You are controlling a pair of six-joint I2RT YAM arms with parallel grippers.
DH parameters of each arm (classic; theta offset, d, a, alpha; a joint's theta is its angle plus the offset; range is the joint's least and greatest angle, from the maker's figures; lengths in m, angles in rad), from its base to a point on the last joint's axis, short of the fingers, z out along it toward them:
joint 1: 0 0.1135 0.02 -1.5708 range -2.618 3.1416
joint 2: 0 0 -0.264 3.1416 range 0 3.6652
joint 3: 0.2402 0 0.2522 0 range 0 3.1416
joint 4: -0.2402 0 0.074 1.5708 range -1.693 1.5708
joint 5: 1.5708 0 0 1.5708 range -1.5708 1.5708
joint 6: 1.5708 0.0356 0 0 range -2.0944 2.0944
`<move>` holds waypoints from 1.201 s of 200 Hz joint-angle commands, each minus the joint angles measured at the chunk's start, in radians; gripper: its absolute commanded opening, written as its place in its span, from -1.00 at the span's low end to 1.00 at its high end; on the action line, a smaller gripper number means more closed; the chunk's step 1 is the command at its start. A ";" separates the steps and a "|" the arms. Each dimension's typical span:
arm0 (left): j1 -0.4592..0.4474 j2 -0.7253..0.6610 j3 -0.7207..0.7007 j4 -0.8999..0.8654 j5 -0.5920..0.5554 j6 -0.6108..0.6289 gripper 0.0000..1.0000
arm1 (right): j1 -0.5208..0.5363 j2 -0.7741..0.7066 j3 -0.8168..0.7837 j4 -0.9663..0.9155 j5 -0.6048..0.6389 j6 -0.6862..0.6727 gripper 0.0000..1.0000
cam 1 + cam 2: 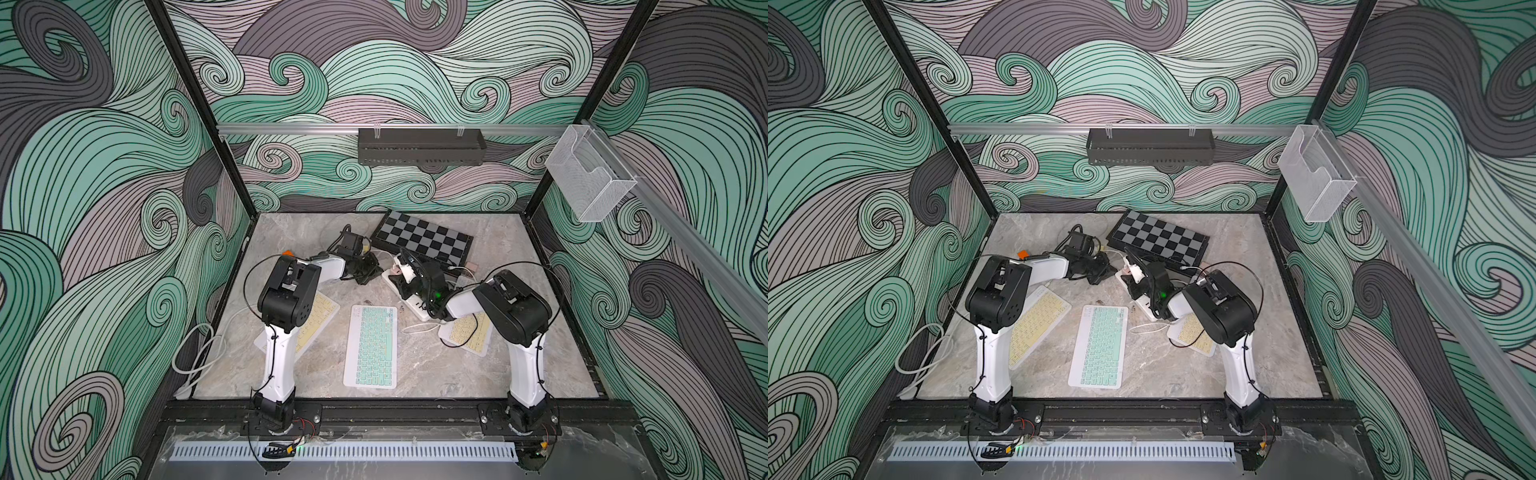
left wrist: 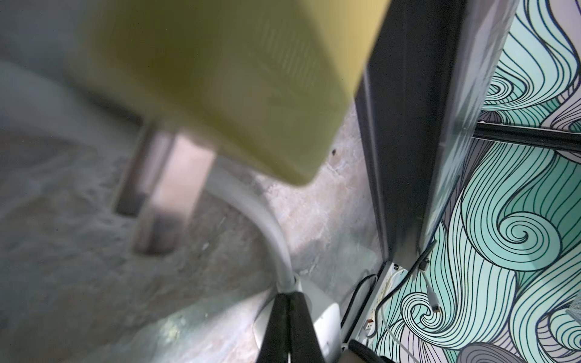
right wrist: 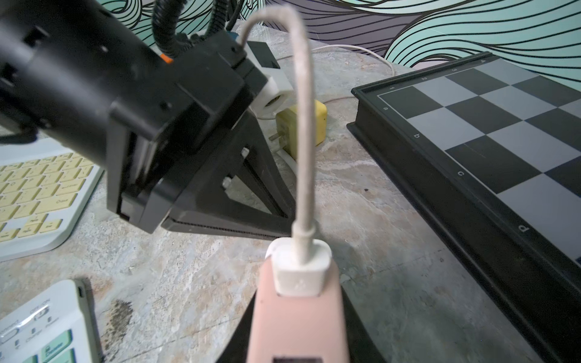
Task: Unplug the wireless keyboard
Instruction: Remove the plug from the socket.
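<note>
Marbled tabletop [image 1: 519, 353], swirl-patterned walls [image 1: 104, 187]: left gripper [image 2: 287, 301] fingers are pressed together; pink charger [image 3: 297, 330] is pinched between right gripper [image 3: 298, 298] fingers.

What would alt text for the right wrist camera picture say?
A pink charger block fills the foreground, a white cable plugged into it and arching up. Behind lie a yellow charger, a chessboard and a yellow-keyed keyboard.
</note>
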 commanded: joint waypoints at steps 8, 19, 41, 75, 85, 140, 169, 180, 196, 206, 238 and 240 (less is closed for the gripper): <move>-0.104 0.147 -0.086 -0.214 0.077 -0.023 -1.00 | 0.081 -0.171 0.233 0.608 -0.206 -0.059 -1.00; -0.102 0.147 -0.083 -0.217 0.078 -0.022 -1.00 | 0.078 -0.177 0.260 0.609 -0.202 -0.054 -1.00; -0.103 0.153 -0.081 -0.214 0.084 -0.025 -1.00 | 0.065 -0.193 0.288 0.608 -0.168 -0.001 -1.00; -0.101 0.154 -0.087 -0.203 0.084 -0.029 -1.00 | 0.032 -0.204 0.272 0.608 -0.097 0.131 -1.00; -0.100 0.155 -0.093 -0.192 0.088 -0.032 -1.00 | 0.026 -0.198 0.279 0.609 -0.105 0.140 -1.00; -0.091 0.129 -0.069 -0.168 0.099 -0.028 -1.00 | 0.020 -0.186 0.204 0.605 -0.153 0.132 -1.00; -0.082 0.117 -0.018 -0.180 0.106 0.001 -1.00 | -0.010 -0.167 0.147 0.572 -0.206 0.166 -1.00; -0.075 0.110 -0.003 -0.173 0.110 0.006 -1.00 | -0.027 -0.160 0.132 0.552 -0.239 0.183 -1.00; -0.050 0.087 0.007 -0.160 0.109 0.011 -1.00 | -0.055 -0.149 0.126 0.504 -0.299 0.214 -1.00; -0.030 0.067 0.020 -0.162 0.110 0.024 -1.00 | -0.065 -0.148 0.121 0.469 -0.332 0.201 -1.00; 0.021 -0.032 0.038 -0.164 0.160 0.076 -0.70 | -0.090 -0.201 0.153 0.196 -0.373 0.024 -1.00; 0.022 -0.040 0.035 -0.163 0.162 0.078 -0.67 | -0.091 -0.206 0.155 0.185 -0.370 0.006 -1.00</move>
